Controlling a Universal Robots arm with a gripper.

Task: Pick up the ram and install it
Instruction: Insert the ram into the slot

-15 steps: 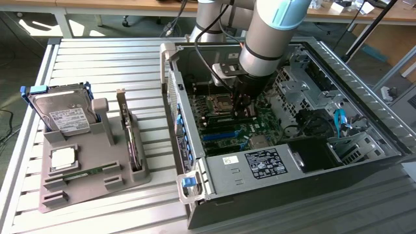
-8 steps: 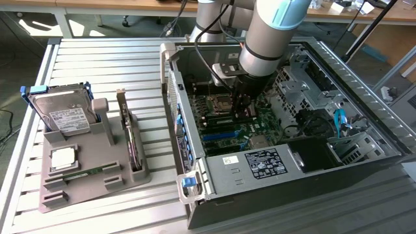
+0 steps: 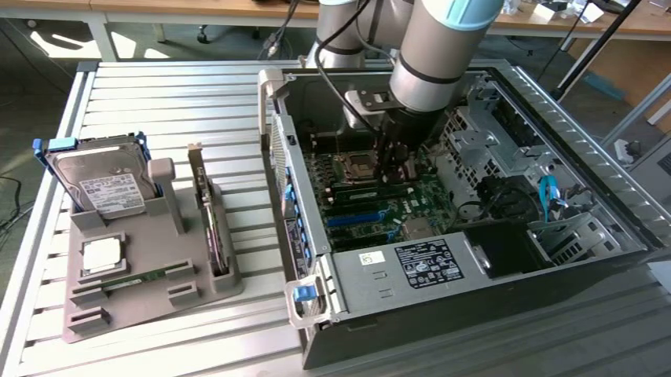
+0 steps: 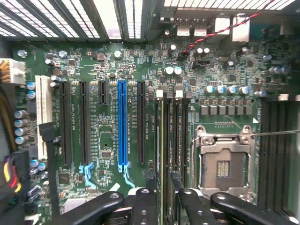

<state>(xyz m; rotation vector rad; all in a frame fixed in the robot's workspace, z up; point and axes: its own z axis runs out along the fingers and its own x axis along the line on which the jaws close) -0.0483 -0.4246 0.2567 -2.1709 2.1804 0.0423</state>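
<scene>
1. your gripper (image 4: 161,206) is down inside the computer case (image 3: 587,157), just over the motherboard (image 4: 108,70), with its fingers (image 4: 143,206) spread apart and nothing clamped between them.
2. the ram (image 4: 161,140) stands on edge in a memory slot beside the empty cpu socket (image 4: 224,164), running right between the parted fingers; you cannot tell from here whether it is fully seated.
3. watch the fingers: they sit close on either side of the stick, so a skewed lift could drag it crooked or out.
4. if one end is not latched, it may sit tilted and fail to connect.
5. another green stick (image 3: 141,278) lies in the grey tray (image 3: 94,322) outside the case.
</scene>
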